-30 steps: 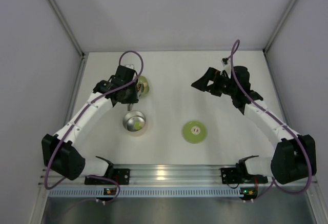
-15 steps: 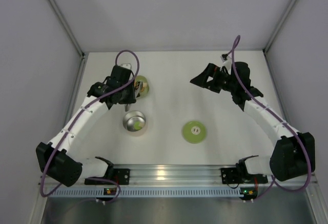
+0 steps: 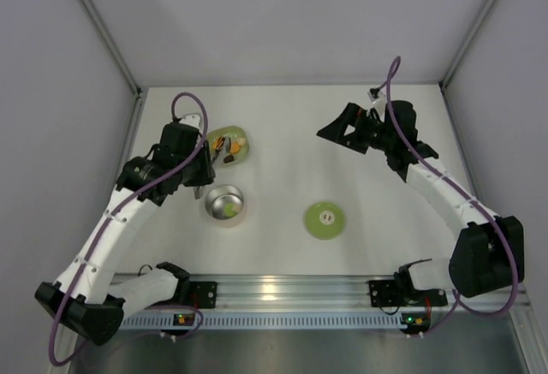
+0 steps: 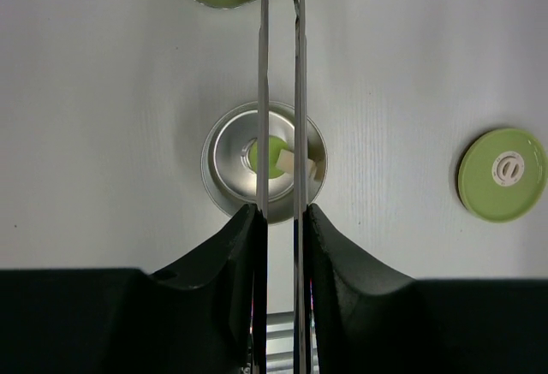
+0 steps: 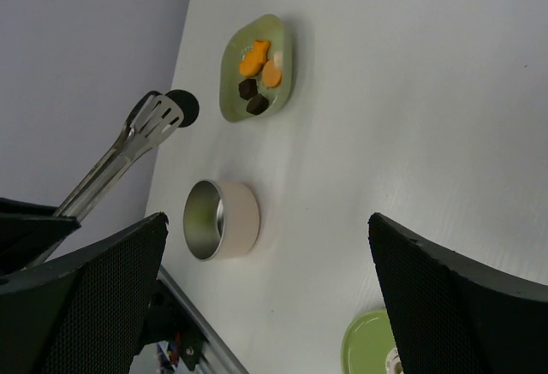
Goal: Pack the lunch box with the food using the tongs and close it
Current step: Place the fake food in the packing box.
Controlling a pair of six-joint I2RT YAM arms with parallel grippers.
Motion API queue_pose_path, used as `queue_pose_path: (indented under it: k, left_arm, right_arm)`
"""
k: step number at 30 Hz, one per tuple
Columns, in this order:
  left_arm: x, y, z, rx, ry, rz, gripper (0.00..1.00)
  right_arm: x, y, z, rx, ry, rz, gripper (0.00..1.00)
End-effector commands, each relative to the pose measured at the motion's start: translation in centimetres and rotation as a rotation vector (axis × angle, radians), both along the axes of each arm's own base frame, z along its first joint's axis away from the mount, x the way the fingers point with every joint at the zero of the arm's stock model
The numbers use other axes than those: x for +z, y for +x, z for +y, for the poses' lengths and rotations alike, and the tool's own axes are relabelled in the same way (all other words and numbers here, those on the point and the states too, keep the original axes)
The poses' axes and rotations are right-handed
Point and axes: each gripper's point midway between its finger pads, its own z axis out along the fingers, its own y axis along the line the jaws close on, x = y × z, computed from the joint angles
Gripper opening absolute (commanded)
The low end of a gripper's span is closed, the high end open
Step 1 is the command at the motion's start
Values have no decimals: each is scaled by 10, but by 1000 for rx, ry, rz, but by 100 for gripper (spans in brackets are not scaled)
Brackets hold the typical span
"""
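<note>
jaws: left gripper pinches the tongs at their rear end, right gripper gaping, empty | lunch box under the tong arms, lid apart to its right | food in dish beyond | we reckon tongs springy, slick: grip belongs near the hinge

Lunch box left of lid — dish behind box, food in dish.
</note>
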Motion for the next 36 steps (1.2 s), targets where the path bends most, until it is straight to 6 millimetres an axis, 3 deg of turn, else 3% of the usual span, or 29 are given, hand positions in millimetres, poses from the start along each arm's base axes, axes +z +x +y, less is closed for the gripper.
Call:
queue_pose_path:
  k: [1,10,23,29,36]
  left_arm:
    - [-5,-26,12,17,-1,22,16]
    - [-13,-76,27,41,-57,45,16]
    - [-19,-119,33,25,-109,100,16]
    - [-31,-130,29,-13,-121,148,17]
    - [-38,-135,26,-34,-129,178,22]
  right_arm:
    - [21,10,1,-5,19,-43,99]
    - [29,15,1,-18,24,-45,100]
    - [11,21,3,-12,5,2,99]
    - [23,36,4,-22,19,-12,99]
    - [52,53,0,-39,105,-25,100]
